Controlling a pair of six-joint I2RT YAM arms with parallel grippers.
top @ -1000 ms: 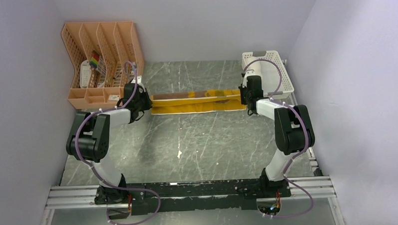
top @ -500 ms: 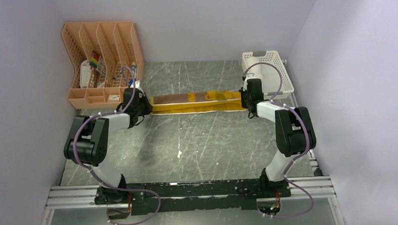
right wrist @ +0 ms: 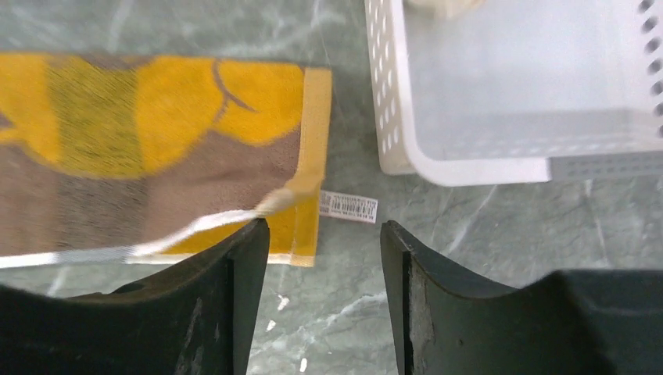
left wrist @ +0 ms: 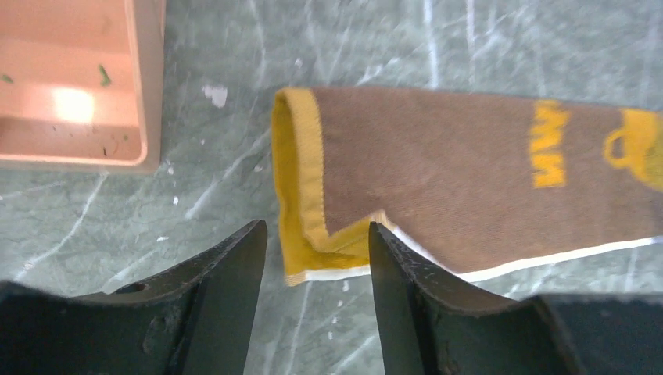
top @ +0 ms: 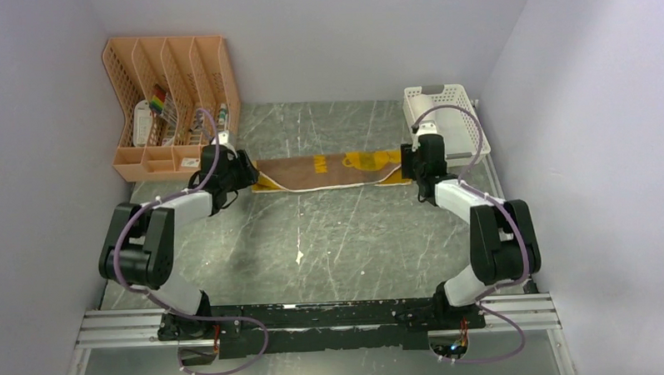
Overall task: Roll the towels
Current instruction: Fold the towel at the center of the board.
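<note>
One of the towels [top: 328, 171], brown with yellow patterns and a cream edge, lies folded in a long strip across the far part of the table. In the left wrist view its yellow-hemmed left end [left wrist: 313, 195] rests on the table just beyond my open left gripper [left wrist: 315, 226], not held. My left gripper [top: 249, 175] sits at that end. My right gripper [top: 411, 170] sits at the other end, open [right wrist: 323, 226]. The towel's right corner [right wrist: 301, 226] lies beside its left finger, with a white label [right wrist: 348, 206] sticking out. A rolled white towel lies in the white basket.
A white mesh basket [top: 453, 129] stands just beyond and to the right of the right gripper, its near wall [right wrist: 391, 117] close to the towel's end. An orange file organiser [top: 167, 101] holding small items stands at the back left, its tray [left wrist: 78, 86] near the left gripper.
Both grippers have opened and let go of the towel's ends. The strip, stretched taut and narrow before, now lies flatter and wider on the table. Both arms shifted slightly.
</note>
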